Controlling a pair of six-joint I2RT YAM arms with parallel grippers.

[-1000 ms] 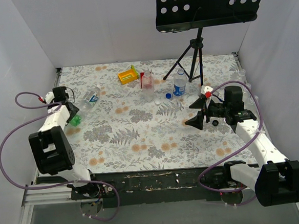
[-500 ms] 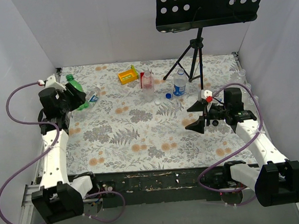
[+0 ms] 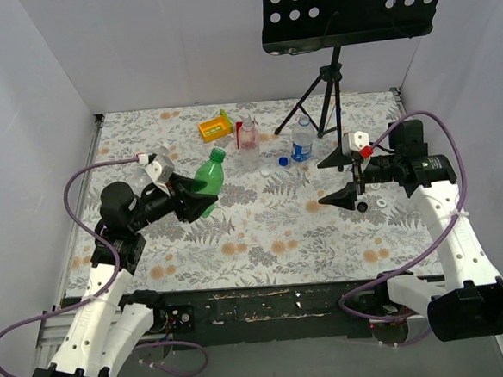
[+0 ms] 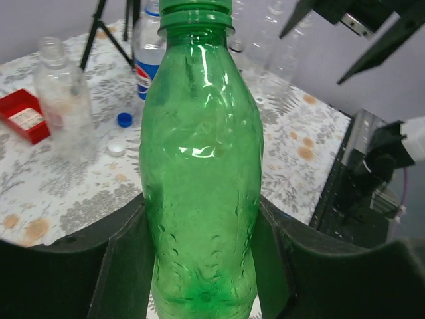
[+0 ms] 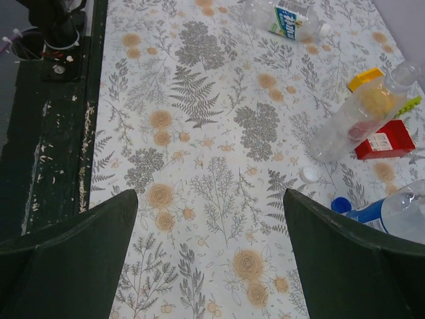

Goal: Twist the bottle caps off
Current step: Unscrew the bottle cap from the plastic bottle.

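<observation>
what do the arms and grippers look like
White link shells with bulky black joint housings on the left arm and right arm. A thin purple cable loops along each. The left gripper and right gripper have dark tapered wedge fingers, with a small white, red-marked block at each wrist.

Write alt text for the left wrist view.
A green bottle fills the frame, clamped in the left gripper. Behind it, on the floral table, a blue cap and a white cap lie beside a clear bottle.
</observation>
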